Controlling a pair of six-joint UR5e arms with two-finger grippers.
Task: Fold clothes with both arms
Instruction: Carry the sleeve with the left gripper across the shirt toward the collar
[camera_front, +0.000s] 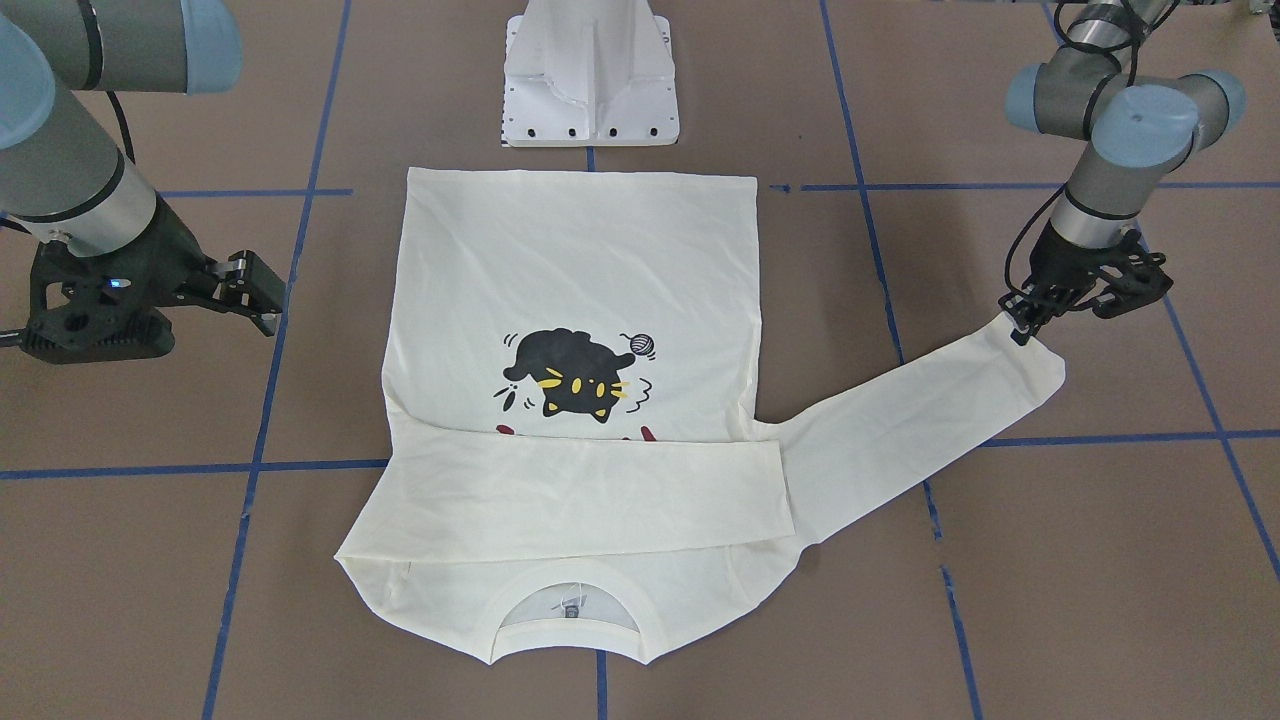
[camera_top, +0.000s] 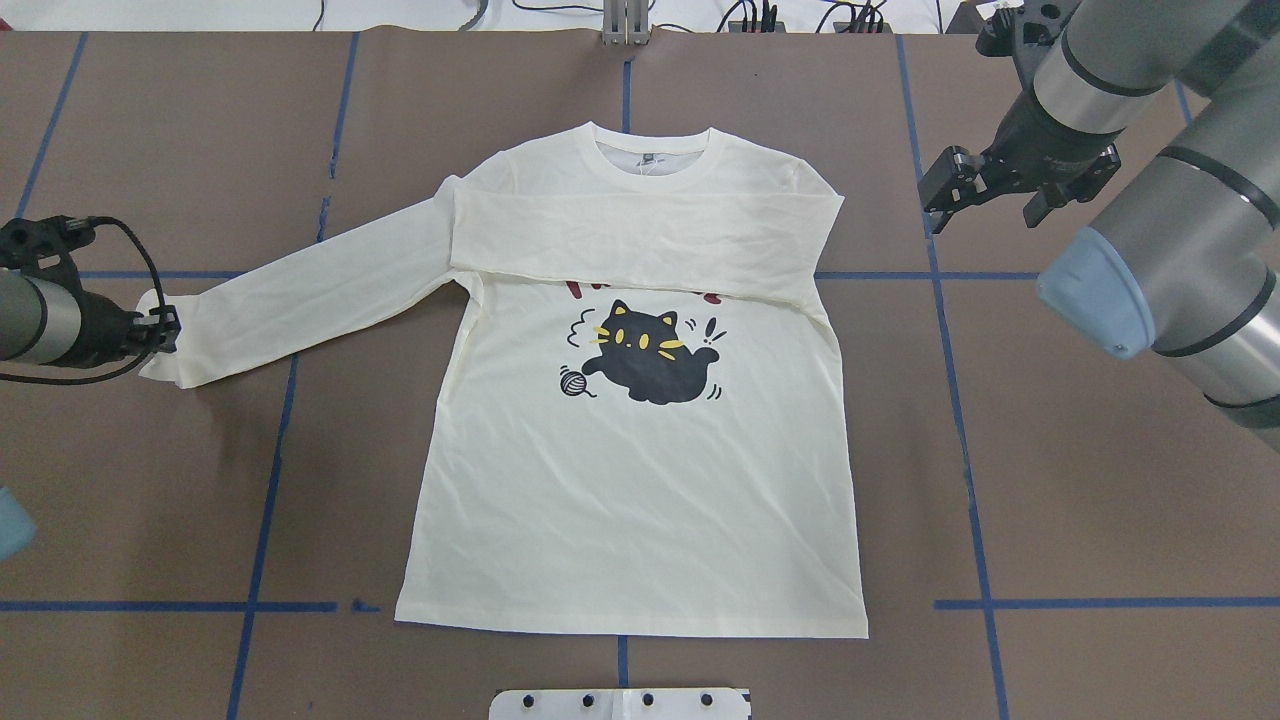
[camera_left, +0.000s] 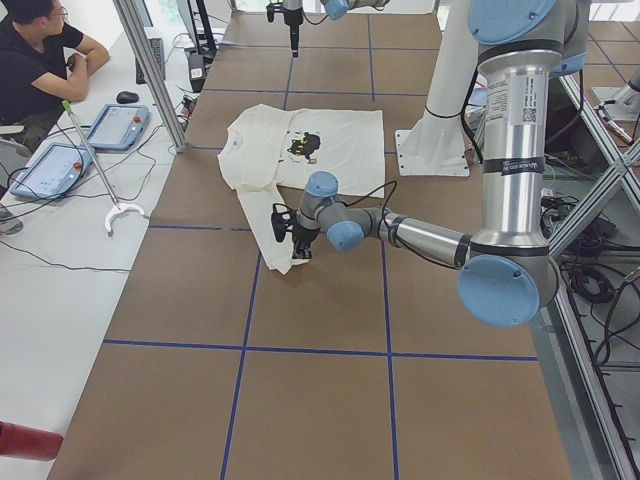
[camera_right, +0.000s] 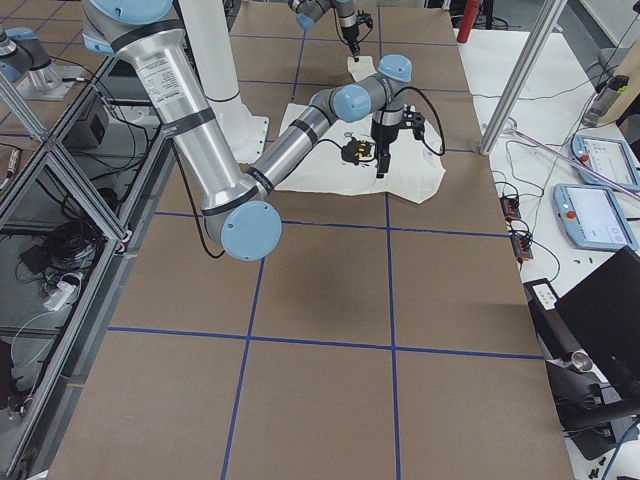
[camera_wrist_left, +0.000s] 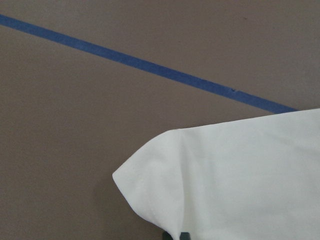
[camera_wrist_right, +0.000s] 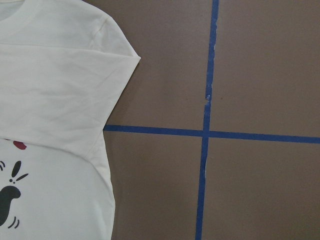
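Observation:
The cream shirt (camera_front: 580, 260) lies flat and print-up on the table, neckline away from the robot, and shows in the overhead view (camera_top: 640, 500) too. The black cat print (camera_top: 645, 350) is visible. One sleeve (camera_top: 640, 235) is folded across the chest and covers most of the red word. The other sleeve (camera_top: 300, 300) stretches out to the robot's left. My left gripper (camera_front: 1020, 322) (camera_top: 168, 330) is shut on that sleeve's cuff (camera_wrist_left: 225, 180), low at the table. My right gripper (camera_front: 262, 295) (camera_top: 940, 190) is open and empty, hovering beside the shirt's right shoulder (camera_wrist_right: 50, 100).
The white pedestal base (camera_front: 590, 80) stands just behind the shirt's hem. Blue tape lines (camera_top: 950, 330) cross the brown table. An operator (camera_left: 35, 50) sits at a side desk with tablets (camera_left: 115, 125) beyond the table's far edge.

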